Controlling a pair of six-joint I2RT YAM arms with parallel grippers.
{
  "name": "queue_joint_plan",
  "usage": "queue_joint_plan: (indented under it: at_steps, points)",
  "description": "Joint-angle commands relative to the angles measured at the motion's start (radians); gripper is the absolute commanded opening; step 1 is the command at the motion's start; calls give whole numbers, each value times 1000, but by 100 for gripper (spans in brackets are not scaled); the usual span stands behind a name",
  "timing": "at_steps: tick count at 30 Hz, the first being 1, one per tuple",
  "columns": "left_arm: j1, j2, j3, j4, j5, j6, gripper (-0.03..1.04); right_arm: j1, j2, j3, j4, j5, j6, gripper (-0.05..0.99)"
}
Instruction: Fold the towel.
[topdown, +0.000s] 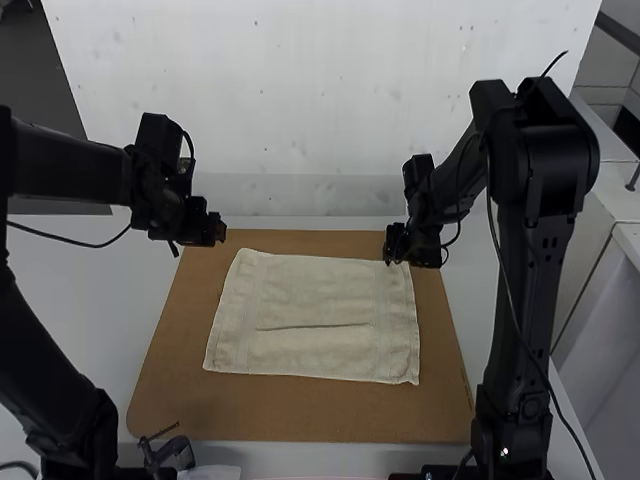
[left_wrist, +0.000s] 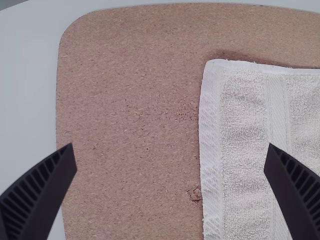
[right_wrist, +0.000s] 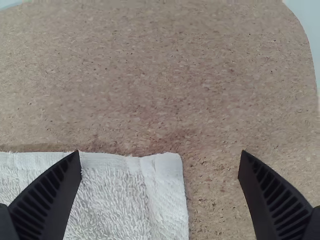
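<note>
Pale tabletop (topdown: 100, 300) stretched out beneath a brown board (topdown: 170, 395), which showed past the towel (topdown: 310, 345) on every side. The towel was spread nearly flat on that board, unfolded, with a narrow crease running crosswise through its middle. Bands of smoother weave ran near its left and right edges.

Just beyond the towel's far left corner, the left end effector (topdown: 216, 232) was open and empty, its fingers (left_wrist: 42, 192) wide apart. Its wrist view had that corner and the hemmed left edge of the towel lying between the fingers, nearer to one of them, while the other was over bare board, off to the side of the cloth.

The right end effector (topdown: 398, 255) was at the towel's far right corner, also open, with nothing gripped. In its wrist view one finger overlapped the towel's far edge and the other was over the board, past the towel's right side. The hemmed corner lay between the two, its edges straight and its terry loops plain to see.
</note>
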Motion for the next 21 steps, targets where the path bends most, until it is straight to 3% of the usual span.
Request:
queue_joint_plan:
  at_steps: [1,4,6,21]
  points:
    - [7,49,44,6,-3,-5,97,30,86,35,-55,67,12,56]
    - [7,95,77,2,9,-10,97,42,94,38,-57,87,15,23]
    - [3,136,98,-3,9,-19,97,42,94,38,-58,90,16,16]
    - [-75,483,353,-66,-4,-45,97,33,77,27,-61,97,13,14]
